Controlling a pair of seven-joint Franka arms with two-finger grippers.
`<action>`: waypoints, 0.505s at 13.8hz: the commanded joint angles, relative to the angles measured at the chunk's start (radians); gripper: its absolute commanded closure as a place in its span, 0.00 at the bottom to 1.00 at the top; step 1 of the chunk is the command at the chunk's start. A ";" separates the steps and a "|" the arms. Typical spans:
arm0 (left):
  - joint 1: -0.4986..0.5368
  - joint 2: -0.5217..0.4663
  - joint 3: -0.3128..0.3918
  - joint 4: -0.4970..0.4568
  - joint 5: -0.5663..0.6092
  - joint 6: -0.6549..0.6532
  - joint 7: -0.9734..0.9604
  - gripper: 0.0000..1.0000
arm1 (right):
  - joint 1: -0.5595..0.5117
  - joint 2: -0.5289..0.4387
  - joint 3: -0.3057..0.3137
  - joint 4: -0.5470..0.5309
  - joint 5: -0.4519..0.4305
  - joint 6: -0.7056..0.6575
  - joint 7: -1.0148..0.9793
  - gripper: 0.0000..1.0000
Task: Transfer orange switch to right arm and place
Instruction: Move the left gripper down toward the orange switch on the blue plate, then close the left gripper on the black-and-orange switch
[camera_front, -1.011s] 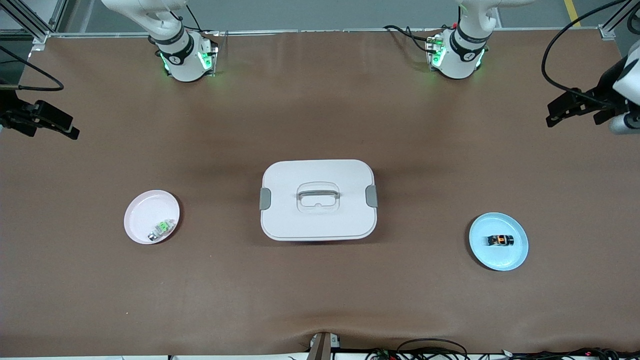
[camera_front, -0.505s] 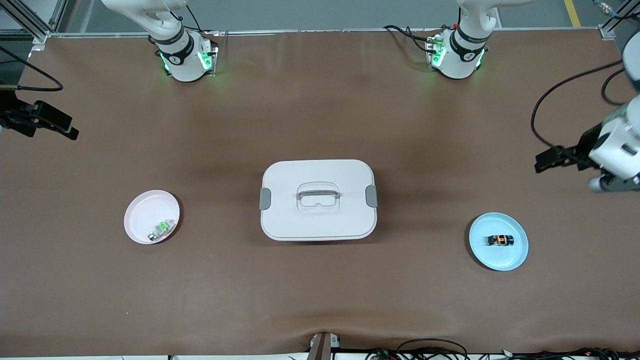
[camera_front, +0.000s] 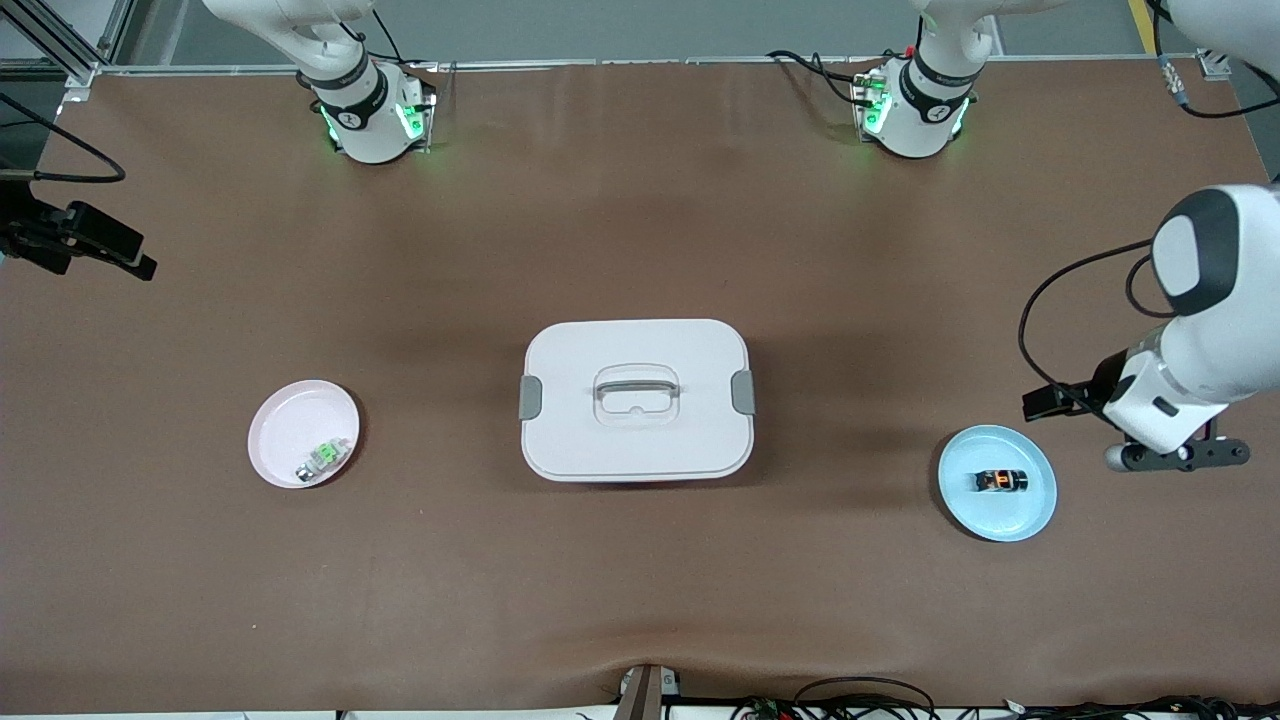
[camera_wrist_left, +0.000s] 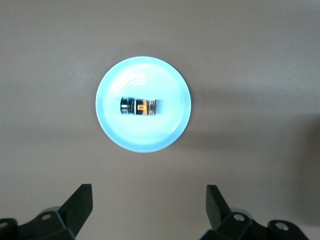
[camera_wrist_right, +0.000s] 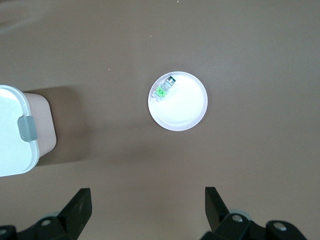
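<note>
The front view looks down from high across the table (camera_front: 640, 600), facing both robot bases. The left wrist view looks straight down on the blue plate (camera_wrist_left: 165, 135), the right wrist view on the pink plate (camera_wrist_right: 187, 112) and the lidded box (camera_wrist_right: 15, 135); each shares these with the front view.

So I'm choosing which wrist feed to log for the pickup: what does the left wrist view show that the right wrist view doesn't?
Only the left wrist view shows the orange switch lying in the blue plate, with the open left gripper over bare table beside that plate. Only the right wrist view shows the green-and-white component in the pink plate, a corner of the white lidded box, and the open right gripper. Both show brown table and empty fingers.
</note>
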 joint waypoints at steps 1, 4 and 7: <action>0.002 0.057 0.002 0.006 0.046 0.068 0.013 0.00 | -0.010 0.006 0.006 0.015 0.005 -0.003 0.010 0.00; 0.006 0.111 0.002 0.006 0.092 0.143 0.015 0.00 | -0.010 0.006 0.006 0.015 0.005 -0.003 0.010 0.00; 0.008 0.162 -0.001 0.004 0.119 0.220 0.074 0.00 | -0.009 0.006 0.006 0.015 0.005 0.003 0.010 0.00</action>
